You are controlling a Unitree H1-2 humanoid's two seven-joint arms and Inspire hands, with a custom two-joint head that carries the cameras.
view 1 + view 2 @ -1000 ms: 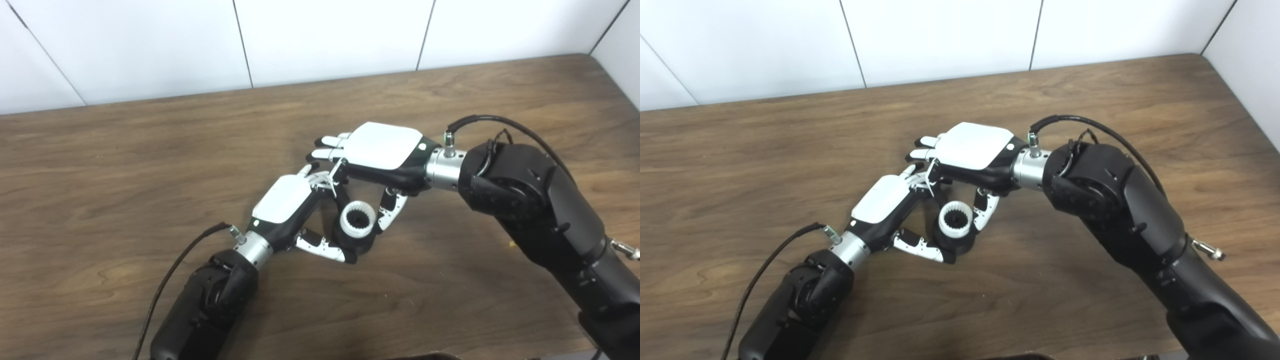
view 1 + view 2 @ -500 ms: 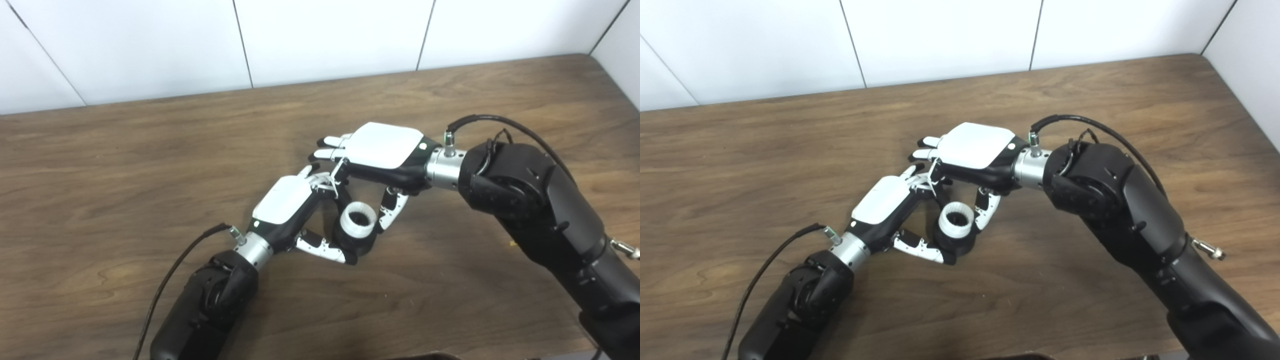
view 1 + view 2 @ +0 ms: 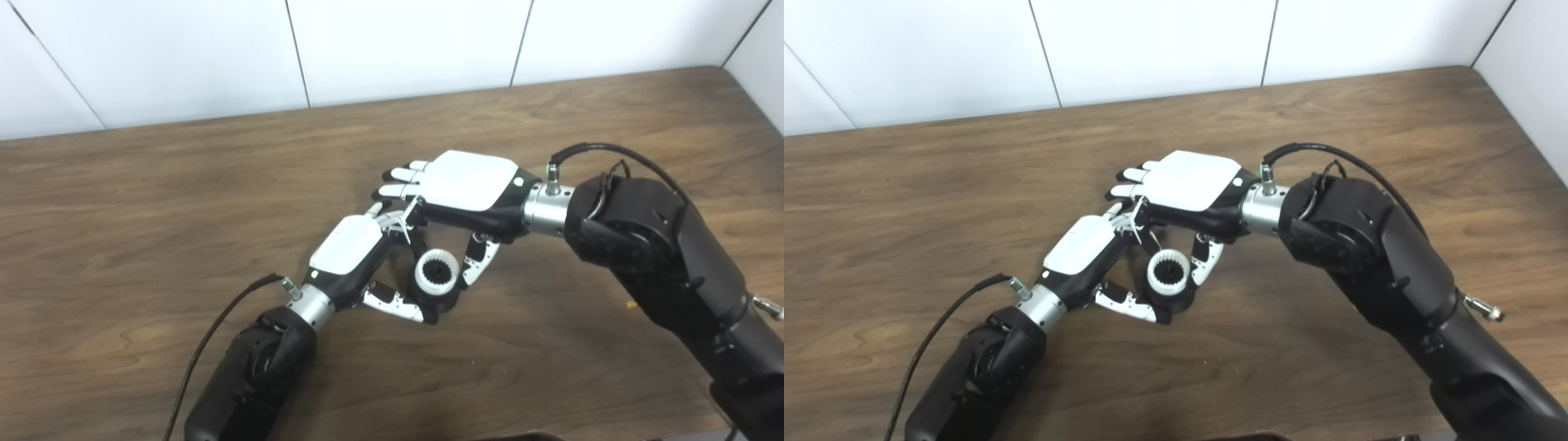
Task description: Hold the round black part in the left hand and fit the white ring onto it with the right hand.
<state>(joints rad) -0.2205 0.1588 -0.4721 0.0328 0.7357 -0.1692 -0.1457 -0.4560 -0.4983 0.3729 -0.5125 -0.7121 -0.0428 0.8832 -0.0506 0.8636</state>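
- The left hand (image 3: 350,251) is reaching in from the lower left and gripping the round black part (image 3: 446,297), with its thumb curling under the near side of the part and its fingers wrapping the far side.
- The black part is sitting low over the wooden table (image 3: 153,202), near the middle of it; whether it is touching the wood cannot be told.
- The white ring (image 3: 436,274) is sitting on top of the black part, its toothed opening facing up and dark inside.
- The right hand (image 3: 468,187) is coming in from the right and hovering palm-down just behind and above the ring; its thumb is pointing down beside the ring's right edge, touching it or nearly so.
- The right hand's fingers (image 3: 398,177) are stretching out to the left, overlapping the fingertips of the left hand; whether the right hand is pinching the ring cannot be told.
- The two hands are crowding together, leaving very little room around the ring.
- Wide bare wood is lying open to the left, along the far edge by the white wall (image 3: 398,43), and in front of the hands.
- The table's right edge is running close behind the right arm, near the corner of the wall.
- A black cable (image 3: 208,343) is trailing from the left wrist toward the near edge.
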